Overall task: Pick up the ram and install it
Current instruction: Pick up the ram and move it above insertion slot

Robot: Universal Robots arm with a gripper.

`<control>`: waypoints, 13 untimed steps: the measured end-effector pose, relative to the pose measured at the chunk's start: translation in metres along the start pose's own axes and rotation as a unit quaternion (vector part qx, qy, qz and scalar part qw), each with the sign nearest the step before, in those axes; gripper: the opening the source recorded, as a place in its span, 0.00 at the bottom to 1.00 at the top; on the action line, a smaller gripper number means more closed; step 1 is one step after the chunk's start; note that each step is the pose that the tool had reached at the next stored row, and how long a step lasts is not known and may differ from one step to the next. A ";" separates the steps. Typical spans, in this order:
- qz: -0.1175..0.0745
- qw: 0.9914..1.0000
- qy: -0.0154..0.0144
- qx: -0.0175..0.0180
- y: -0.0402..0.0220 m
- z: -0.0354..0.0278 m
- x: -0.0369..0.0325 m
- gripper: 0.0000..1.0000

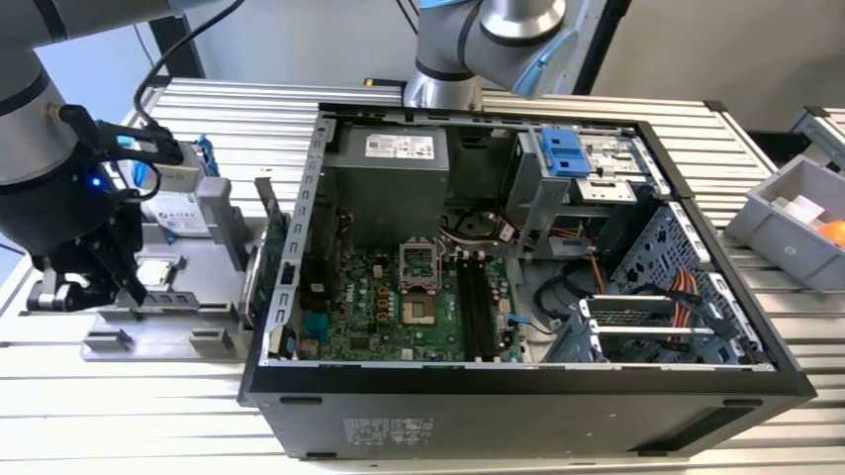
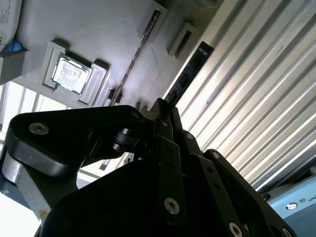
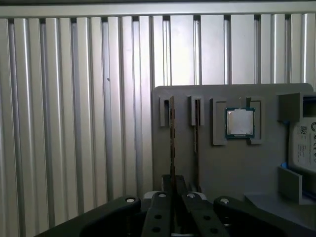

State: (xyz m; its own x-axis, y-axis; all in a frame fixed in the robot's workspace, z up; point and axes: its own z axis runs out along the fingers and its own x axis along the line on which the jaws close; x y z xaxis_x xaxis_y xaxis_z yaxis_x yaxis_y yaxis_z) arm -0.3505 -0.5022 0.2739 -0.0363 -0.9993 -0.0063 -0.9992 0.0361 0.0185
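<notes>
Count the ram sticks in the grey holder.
1. It stands on edge in a slot of the grey holder, between the ram in the tool and the processor chip.

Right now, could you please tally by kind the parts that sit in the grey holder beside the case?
rams: 1
CPU: 1
drive: 1
Total: 3
</notes>
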 end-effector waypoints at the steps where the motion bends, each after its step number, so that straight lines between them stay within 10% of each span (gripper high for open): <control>1: 0.000 1.000 0.000 0.000 0.0000 -0.0015 0.0000 0.00; 13: 0.000 1.000 0.000 0.000 0.0003 -0.0156 -0.0001 0.00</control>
State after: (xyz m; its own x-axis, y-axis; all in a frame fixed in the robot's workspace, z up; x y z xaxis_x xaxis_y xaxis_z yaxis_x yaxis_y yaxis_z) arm -0.3505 -0.5022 0.2895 -0.0362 -0.9993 -0.0062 -0.9992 0.0361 0.0185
